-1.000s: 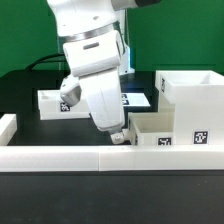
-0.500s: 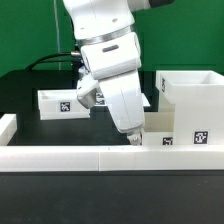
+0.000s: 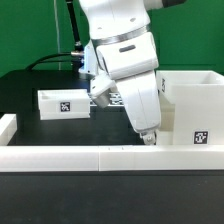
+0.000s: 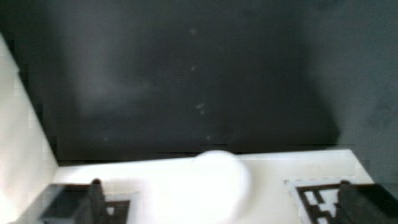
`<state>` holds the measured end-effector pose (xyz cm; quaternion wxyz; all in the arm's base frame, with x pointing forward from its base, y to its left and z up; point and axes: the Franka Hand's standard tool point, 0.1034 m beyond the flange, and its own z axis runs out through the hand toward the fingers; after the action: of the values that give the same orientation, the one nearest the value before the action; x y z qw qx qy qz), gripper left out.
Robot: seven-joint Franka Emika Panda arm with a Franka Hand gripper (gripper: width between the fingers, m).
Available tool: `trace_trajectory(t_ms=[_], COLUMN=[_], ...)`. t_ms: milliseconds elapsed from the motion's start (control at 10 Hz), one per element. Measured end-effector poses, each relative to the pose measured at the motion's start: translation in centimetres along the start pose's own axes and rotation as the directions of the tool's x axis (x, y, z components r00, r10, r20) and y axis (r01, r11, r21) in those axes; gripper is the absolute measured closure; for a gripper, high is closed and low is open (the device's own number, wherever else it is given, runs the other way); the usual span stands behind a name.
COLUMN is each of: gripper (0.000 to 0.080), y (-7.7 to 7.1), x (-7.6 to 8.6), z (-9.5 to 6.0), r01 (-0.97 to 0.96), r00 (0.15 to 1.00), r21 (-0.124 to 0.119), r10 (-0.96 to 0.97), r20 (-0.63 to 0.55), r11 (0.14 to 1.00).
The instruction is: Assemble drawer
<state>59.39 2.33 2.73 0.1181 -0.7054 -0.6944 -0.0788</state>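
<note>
Our gripper (image 3: 149,137) has swept toward the large white boxy plastic shell (image 3: 190,100), small knobbed white tray (image 4: 214,180) likely pushed along; our jaws are open, gripping nothing.

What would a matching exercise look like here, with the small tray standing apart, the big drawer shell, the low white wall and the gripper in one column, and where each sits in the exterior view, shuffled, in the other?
Things:
1. small tray
2. drawer shell
3. low white wall
4. gripper

Places:
A. along the front of the scene
B. at the exterior view's right
C. down low near the middle, close beside the shell
D. at the exterior view's left

Pairs: 1-D, 2-B, 3-A, 4-C
</note>
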Motion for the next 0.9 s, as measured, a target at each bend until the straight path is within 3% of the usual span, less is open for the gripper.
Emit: trace_trajectory(t_ms=[400, 900], gripper=[0.015, 0.015], y=[-0.1, 0.1], x=[-0.1, 1.2], z=[0.1, 0.6], r01=[-0.001, 0.004], r00=[1.0, 1.0], r21=[0.001, 0.009], r10=[0.001, -0.004], r20=[-0.001, 0.002], r11=[1.0, 1.0])
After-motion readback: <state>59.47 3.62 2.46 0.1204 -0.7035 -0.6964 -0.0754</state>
